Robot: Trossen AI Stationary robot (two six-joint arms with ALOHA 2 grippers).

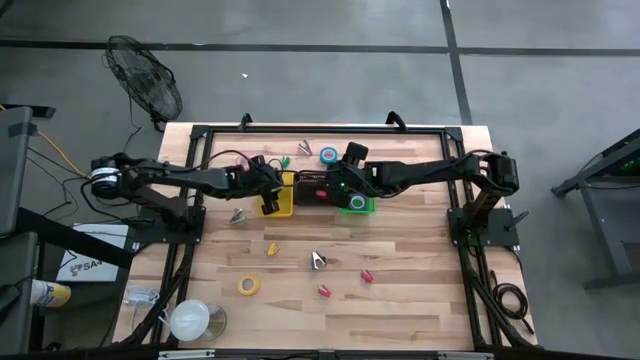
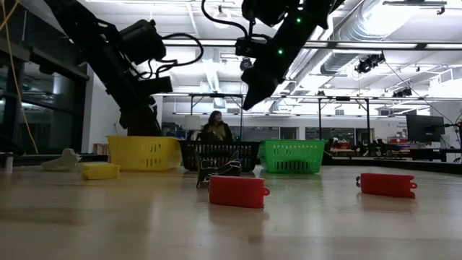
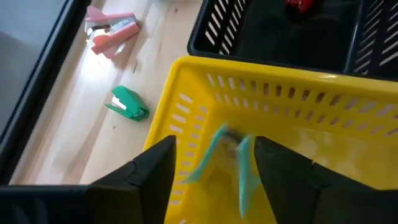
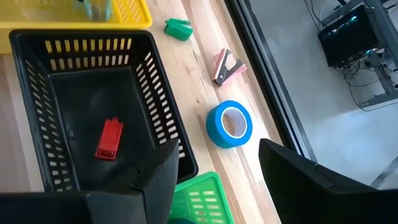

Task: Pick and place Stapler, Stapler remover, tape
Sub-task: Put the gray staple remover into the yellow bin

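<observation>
My left gripper (image 3: 214, 146) is open above the yellow bin (image 3: 323, 118), as the high view (image 1: 268, 188) also shows. A teal staple remover (image 3: 229, 163) shows blurred below the fingers, inside that bin. My right gripper (image 4: 217, 152) is open and empty above the black bin (image 4: 93, 93) and the green bin (image 4: 199, 196). A red stapler (image 4: 109, 138) lies on the black bin's floor. A blue tape roll (image 4: 230, 123), a pink staple remover (image 4: 227, 66) and a green stapler (image 4: 178, 28) lie on the table at the far side of the bins.
On the near half of the table lie a yellow tape roll (image 1: 248, 285), a yellow stapler (image 1: 271, 248), a dark staple remover (image 1: 318, 260), two red staplers (image 1: 367, 275) (image 1: 323, 291) and a grey staple remover (image 1: 237, 215). A large white roll (image 1: 190, 320) stands at the near left corner.
</observation>
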